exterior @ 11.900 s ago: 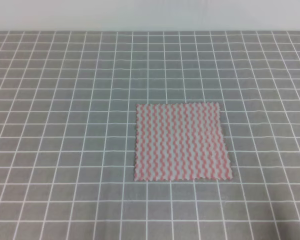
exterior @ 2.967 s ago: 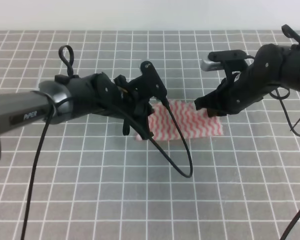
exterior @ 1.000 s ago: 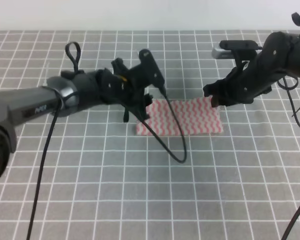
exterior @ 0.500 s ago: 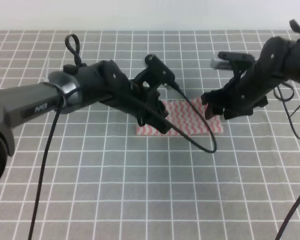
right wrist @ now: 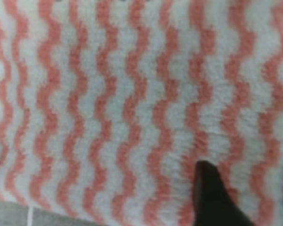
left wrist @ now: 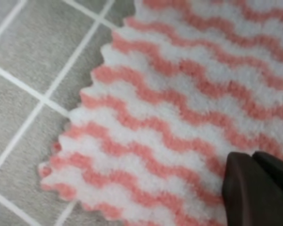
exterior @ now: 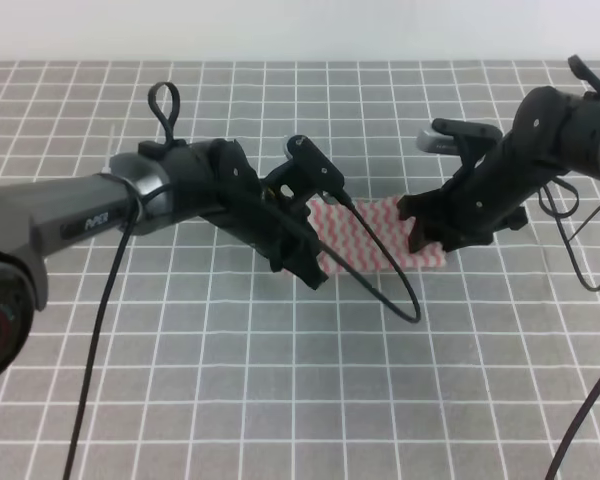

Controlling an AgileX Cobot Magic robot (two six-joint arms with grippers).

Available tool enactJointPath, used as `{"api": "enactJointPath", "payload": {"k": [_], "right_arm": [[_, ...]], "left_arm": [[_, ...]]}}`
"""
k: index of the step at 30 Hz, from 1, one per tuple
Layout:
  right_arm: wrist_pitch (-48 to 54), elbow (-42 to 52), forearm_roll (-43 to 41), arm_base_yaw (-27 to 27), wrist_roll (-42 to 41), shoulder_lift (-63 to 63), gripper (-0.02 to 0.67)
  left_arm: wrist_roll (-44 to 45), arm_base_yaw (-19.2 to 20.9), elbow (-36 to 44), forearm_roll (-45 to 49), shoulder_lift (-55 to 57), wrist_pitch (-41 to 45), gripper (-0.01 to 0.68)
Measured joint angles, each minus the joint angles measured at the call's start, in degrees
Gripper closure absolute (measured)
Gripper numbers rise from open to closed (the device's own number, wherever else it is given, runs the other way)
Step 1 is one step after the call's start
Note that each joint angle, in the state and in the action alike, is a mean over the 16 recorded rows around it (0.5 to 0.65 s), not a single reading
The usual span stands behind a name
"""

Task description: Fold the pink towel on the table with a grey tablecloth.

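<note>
Pink towel [exterior: 375,236] lies folded; left hand [exterior: 302,262] and right hand [exterior: 427,237] grips unclear.

- The left arm reaches in from the left edge, stretched low toward the middle, its wrist angled down and to the right.
- The left gripper [exterior: 305,262] points downward; whether its jaws are parted or closed cannot be told.
- The right arm comes in from the right edge, bent at the wrist.
- The right gripper [exterior: 423,232] points down and leftward; its jaw state is unclear too.
</note>
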Motion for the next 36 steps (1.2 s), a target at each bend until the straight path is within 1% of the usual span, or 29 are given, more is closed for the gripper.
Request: {"api": "enactJointPath", "payload": {"k": [11,17,20,25,36], "right_arm": [[0.25,-1.54,0.96,0.22,-0.93,-0.95,0.569],[1.48,-3.99,1.67,1.11,-2.13,-1.95,0.637],[2.12,-5.22,2.07,1.77,-2.71,-2.28,0.654],[2.94,-6.52,2.82,3.03,-3.32,-2.48,0.659],[2.07,-7.15,6.54,5.71,-5.11,-1.51,0.66]], "left_arm": [[-0.88,0.14,0.0,1.6,0.5,0.29,0.673],[-1.65,0.34,0.0,1.96,0.18,-0.09,0.673],[-2.03,0.68,0.02,1.79,-0.67,-0.21,0.673],[-2.4,1.71,0.01,1.43,-3.29,-0.17,0.673],[-3.15,5.95,-0.01,-0.6,-13.79,3.74,0.673]]}}
